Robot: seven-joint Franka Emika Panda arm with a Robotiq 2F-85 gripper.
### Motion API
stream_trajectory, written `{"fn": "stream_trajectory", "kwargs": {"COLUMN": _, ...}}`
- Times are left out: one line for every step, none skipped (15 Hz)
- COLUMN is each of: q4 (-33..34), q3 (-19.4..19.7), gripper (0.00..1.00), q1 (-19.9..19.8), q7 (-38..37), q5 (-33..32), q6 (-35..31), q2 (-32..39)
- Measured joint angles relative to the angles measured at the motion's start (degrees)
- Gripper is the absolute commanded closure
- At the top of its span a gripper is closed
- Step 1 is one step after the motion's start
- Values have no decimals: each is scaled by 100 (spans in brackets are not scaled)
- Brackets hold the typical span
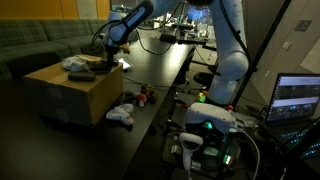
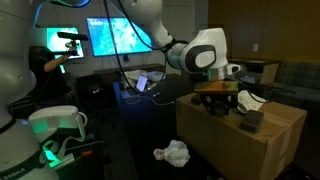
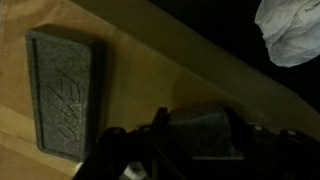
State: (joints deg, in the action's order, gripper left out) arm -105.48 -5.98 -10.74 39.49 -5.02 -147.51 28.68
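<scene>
My gripper (image 3: 200,140) hangs over a cardboard box (image 1: 70,92) and is shut on a small grey foam block (image 3: 203,132), with a finger pressed against each side. It shows in both exterior views (image 1: 108,52) (image 2: 218,98), a little above the box top (image 2: 215,135). A second, longer grey block (image 3: 62,88) lies flat on the box beside it; it also shows in both exterior views (image 1: 81,73) (image 2: 252,121). A white crumpled cloth (image 1: 72,62) (image 2: 251,98) lies on the box behind the gripper.
Another white crumpled item (image 1: 120,115) (image 2: 173,153) (image 3: 293,30) lies on the dark tabletop next to the box. A small red object (image 1: 146,95) sits nearby. A long table with cables (image 1: 170,45), lit monitors (image 2: 115,38) and a laptop (image 1: 298,98) stand around.
</scene>
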Motion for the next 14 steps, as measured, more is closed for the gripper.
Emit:
{"fn": "stream_trajectory", "kwargs": {"q4": 53, "q3": 0, "gripper": 66, "q1": 0, "q7": 0, "q5": 0, "q6": 0, "q2": 41}}
{"fn": "stream_trajectory", "kwargs": {"q4": 107, "q3": 1, "gripper": 66, "q1": 0, "q7": 0, "q5": 0, "q6": 0, "q2": 80}}
{"fn": "stream_trajectory", "kwargs": {"q4": 160, "q3": 3, "gripper": 66, "q1": 0, "q7": -1, "q5": 0, "q6": 0, "q2": 116}}
{"fn": "stream_trajectory", "kwargs": {"q4": 202, "q3": 5, "gripper": 63, "q1": 0, "q7": -3, "q5": 0, "q6": 0, "q2": 147}}
{"fn": "stream_trajectory", "kwargs": {"q4": 243, "q3": 6, "gripper": 16, "q1": 0, "q7": -4, "q5": 0, "q6": 0, "q2": 170}}
{"fn": "stream_trajectory", "kwargs": {"q4": 276, "q3": 8, "gripper": 16, "q1": 0, "q7": -7, "q5": 0, "q6": 0, "q2": 187}}
{"fn": "stream_trajectory", "kwargs": {"q4": 310, "q3": 10, "gripper": 9, "q1": 0, "q7": -14, "q5": 0, "q6": -3, "q2": 203}}
{"fn": "stream_trajectory", "kwargs": {"q4": 340, "q3": 12, "gripper": 2, "q1": 0, "q7": -19, "q5": 0, "q6": -5, "q2": 213}}
{"fn": "stream_trajectory", "kwargs": {"q4": 361, "q3": 14, "gripper": 0, "q1": 0, "q7": -29, "q5": 0, "q6": -11, "q2": 217}}
{"fn": "stream_trajectory", "kwargs": {"q4": 383, "q3": 16, "gripper": 0, "q1": 0, "q7": -37, "q5": 0, "q6": -11, "q2": 217}}
{"fn": "stream_trajectory", "kwargs": {"q4": 404, "q3": 16, "gripper": 0, "q1": 0, "q7": -45, "q5": 0, "q6": -12, "q2": 217}}
{"fn": "stream_trajectory", "kwargs": {"q4": 426, "q3": 16, "gripper": 0, "q1": 0, "q7": -52, "q5": 0, "q6": -12, "q2": 216}}
{"fn": "stream_trajectory", "kwargs": {"q4": 450, "q3": 13, "gripper": 0, "q1": 0, "q7": -61, "q5": 0, "q6": -12, "q2": 214}}
{"fn": "stream_trajectory", "kwargs": {"q4": 471, "q3": 8, "gripper": 0, "q1": 1, "q7": -79, "q5": 0, "q6": -12, "q2": 205}}
